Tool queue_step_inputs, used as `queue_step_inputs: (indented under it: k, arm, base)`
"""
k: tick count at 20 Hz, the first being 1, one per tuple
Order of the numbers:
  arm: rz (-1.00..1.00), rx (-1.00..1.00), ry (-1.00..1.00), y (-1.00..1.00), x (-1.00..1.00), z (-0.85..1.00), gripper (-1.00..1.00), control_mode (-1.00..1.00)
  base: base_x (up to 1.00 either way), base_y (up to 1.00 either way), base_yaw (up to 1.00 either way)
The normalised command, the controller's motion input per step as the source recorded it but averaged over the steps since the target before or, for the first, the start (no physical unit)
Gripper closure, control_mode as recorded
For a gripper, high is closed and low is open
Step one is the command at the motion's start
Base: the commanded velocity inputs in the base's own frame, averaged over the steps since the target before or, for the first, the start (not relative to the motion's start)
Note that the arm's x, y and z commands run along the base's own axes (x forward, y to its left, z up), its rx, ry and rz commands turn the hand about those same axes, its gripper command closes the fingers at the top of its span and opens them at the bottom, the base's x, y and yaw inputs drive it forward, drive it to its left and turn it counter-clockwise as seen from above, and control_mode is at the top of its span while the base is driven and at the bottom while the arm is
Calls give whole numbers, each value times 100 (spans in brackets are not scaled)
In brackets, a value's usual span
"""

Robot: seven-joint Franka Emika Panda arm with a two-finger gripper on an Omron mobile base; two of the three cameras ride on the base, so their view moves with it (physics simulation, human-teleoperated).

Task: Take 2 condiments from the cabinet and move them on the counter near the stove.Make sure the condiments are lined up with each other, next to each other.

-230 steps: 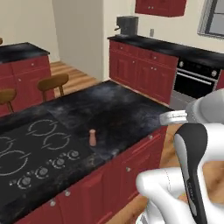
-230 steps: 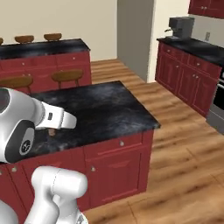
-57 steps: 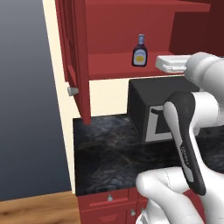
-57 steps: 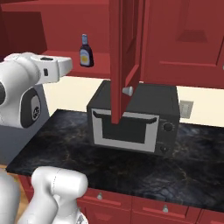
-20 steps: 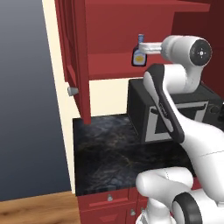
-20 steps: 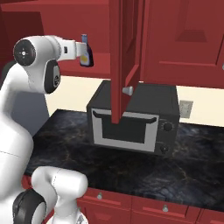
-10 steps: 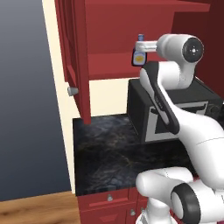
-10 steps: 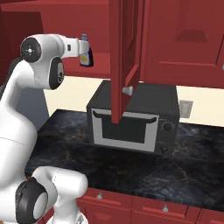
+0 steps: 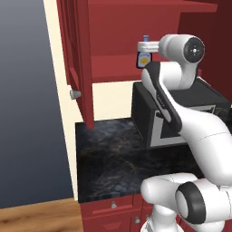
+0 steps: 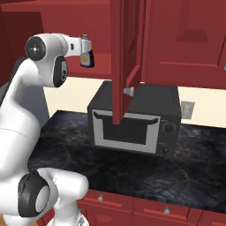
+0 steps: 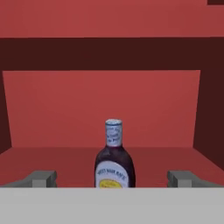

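While bottle [image 11: 114,164] base looks cropped, gripper [image 11: 112,178] gapes.

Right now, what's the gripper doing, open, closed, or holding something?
Gripper: open, holding nothing; its fingertips stand wide on either side of the dark purple bottle on the cabinet shelf.

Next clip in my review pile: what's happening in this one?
The robot arm is reaching up into the open red wall cabinet for a dark sauce bottle standing upright on the shelf. Its claw is open, one finger on each side of the bottle, not gripping it yet. Below sit a black microwave and the black counter.
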Motion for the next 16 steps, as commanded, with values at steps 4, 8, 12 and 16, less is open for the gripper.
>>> queue_step_inputs:
  k: [4,8,12,16]
  arm:
    - [0,0,0,0,15,0,-100,-100]
    - [0,0,0,0,25,0,-100,-100]
    - [0,0,0,0,31,0,-100,-100]
    - [0,0,0,0,21,0,-100,-100]
  base:
    - [0,0,0]
    - [0,0,0]
    - [0,0,0]
    - [0,0,0]
